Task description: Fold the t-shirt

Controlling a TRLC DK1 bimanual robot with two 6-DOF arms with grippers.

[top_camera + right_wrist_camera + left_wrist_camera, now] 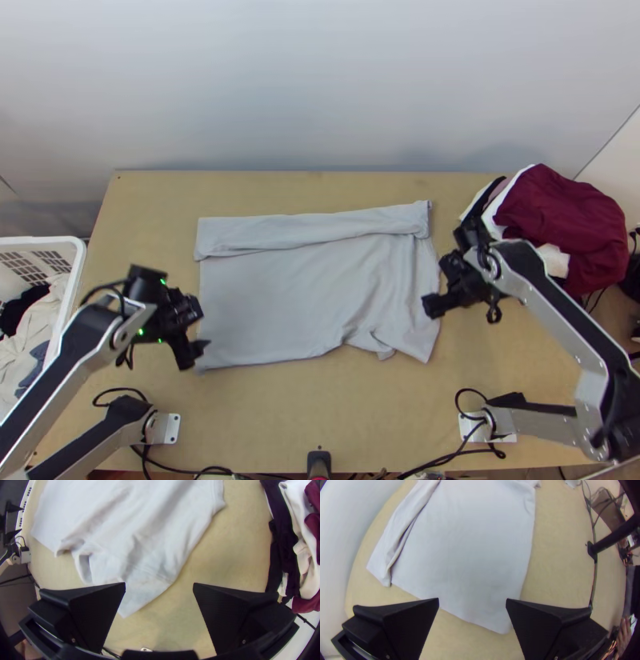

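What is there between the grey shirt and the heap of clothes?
Bare table, as the right wrist view shows; the right pincer hangs partly over it.

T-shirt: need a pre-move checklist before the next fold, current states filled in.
1. Left pincer open, at the shirt's near left corner: ok.
2. Right pincer open, by the shirt's right side: ok.
3. Far edge of the t-shirt turned over in a long band: ok.
4. Near edge straight and cloth smooth: not ok, wrinkled toward the right, with the edge uneven there.
5. Clothes pile on the right apart from the shirt: ok, gap visible.
6. Both pincers low enough to grip the cloth: cannot tell.
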